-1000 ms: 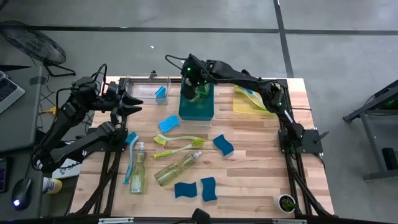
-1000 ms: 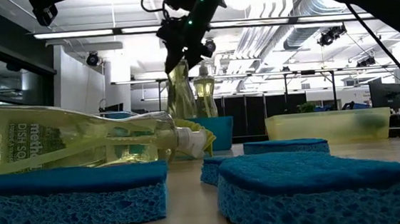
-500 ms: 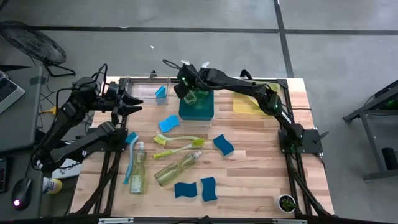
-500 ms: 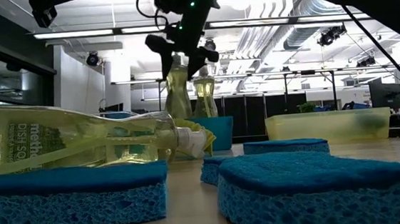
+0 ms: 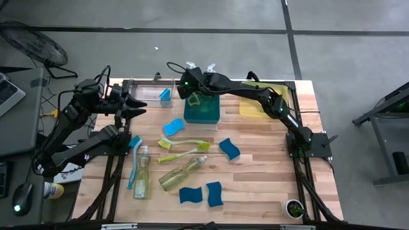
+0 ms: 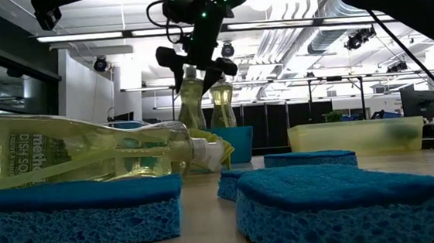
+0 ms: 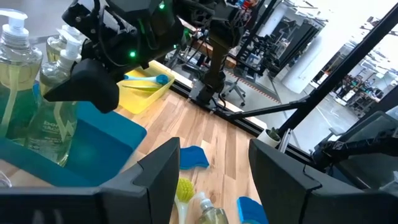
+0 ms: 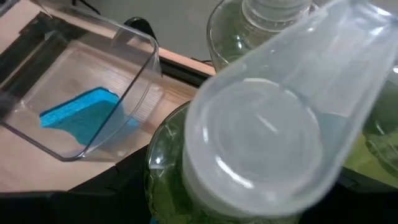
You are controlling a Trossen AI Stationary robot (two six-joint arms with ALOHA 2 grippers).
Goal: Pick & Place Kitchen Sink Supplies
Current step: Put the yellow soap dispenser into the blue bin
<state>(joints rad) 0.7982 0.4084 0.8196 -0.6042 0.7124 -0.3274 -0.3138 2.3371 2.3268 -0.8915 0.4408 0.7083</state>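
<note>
Now | right claw (image 6: 194, 61) closed on soap bottle (image 6: 190, 100) | left arm unchanged

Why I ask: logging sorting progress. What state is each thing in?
right tool, closed on the top of a binned bottle
left tool, open, empty
binned soap bottles, three, upright in teal bin
table soap bottles, two, lying down
clear bin, holds one sponge
yellow bin, holds a brush
</note>
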